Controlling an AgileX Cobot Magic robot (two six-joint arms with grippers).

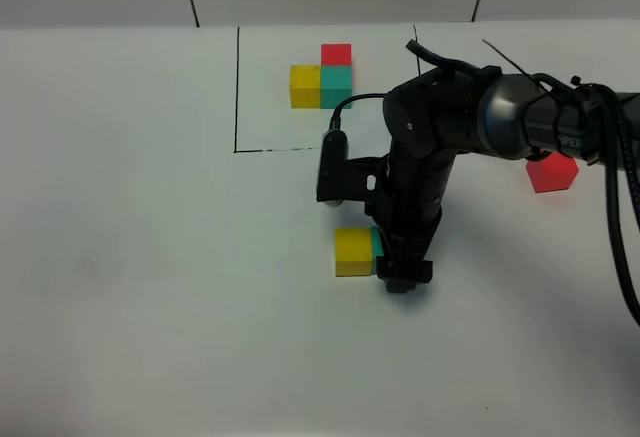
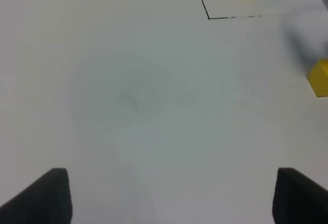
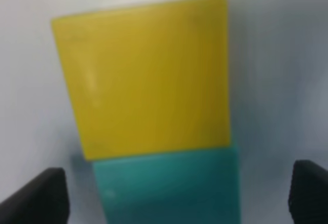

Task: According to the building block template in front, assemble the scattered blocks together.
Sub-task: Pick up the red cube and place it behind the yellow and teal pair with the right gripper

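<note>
Yellow cube [image 3: 148, 75] and teal cube [image 3: 169, 188] look smooth, matt.

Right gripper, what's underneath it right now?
The teal block lies inside the open right gripper, untouched by it and touching the yellow block. From the high camera the arm hides nearly all of the teal block; only a sliver shows.

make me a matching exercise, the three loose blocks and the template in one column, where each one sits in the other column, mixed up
Things:
1 loose yellow block
2 loose teal block
3 loose red block
4 template

Places:
a off alone on the right, by the right arm
b inside the black line, at the far side
c under the right gripper, between its open jaws
d in the open, touching the teal block's left side

Pairs: 1-d, 2-c, 3-a, 4-b
</note>
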